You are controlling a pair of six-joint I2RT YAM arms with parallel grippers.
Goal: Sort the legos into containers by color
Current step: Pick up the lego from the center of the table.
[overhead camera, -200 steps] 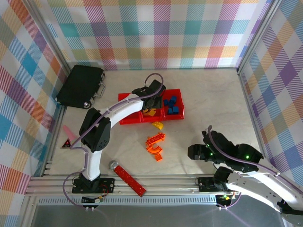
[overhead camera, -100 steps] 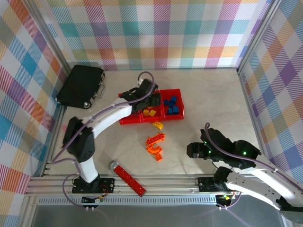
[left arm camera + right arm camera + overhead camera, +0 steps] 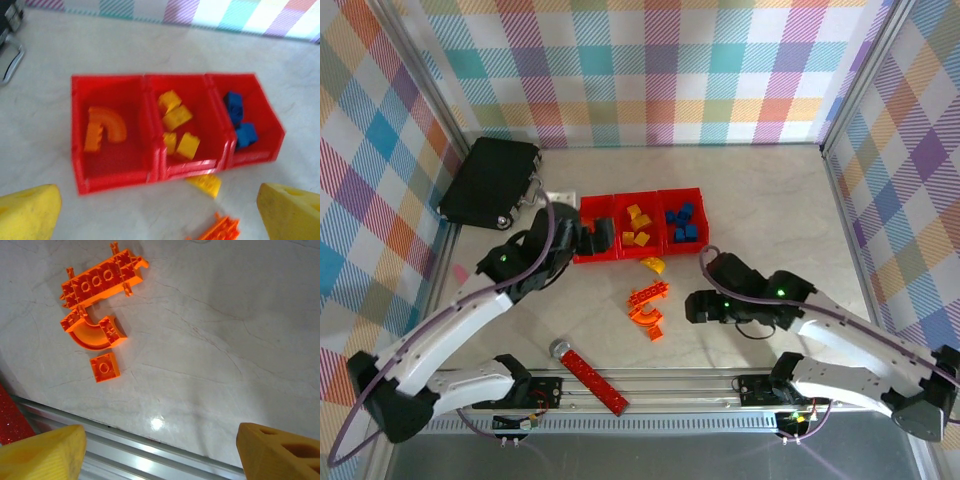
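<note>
The containers (image 3: 692, 196) are three joined red bins. In the left wrist view the left bin (image 3: 80, 150) holds an orange arch (image 3: 109, 124) and an orange brick (image 3: 92, 137). Yellow legos (image 3: 176, 118) lie in the middle bin and blue ones (image 3: 240, 122) in the right. A yellow plate (image 3: 205, 183) lies on the table in front. My left gripper (image 3: 592, 238) is open and empty at the left bin's near edge. Three orange legos lie loose: a long brick (image 3: 102, 280), an arch (image 3: 92, 332), a small square (image 3: 105, 367). My right gripper (image 3: 692, 305) is open and empty to their right.
A black case (image 3: 490, 182) lies at the back left. A long red bar with a silver round end (image 3: 590, 372) rests near the front aluminium rail (image 3: 150, 455). Checked walls close in the table on three sides.
The left arm drew back from over the bins toward the near left, jaws spreading wider. The right arm swung left, toward the loose orange legos.
</note>
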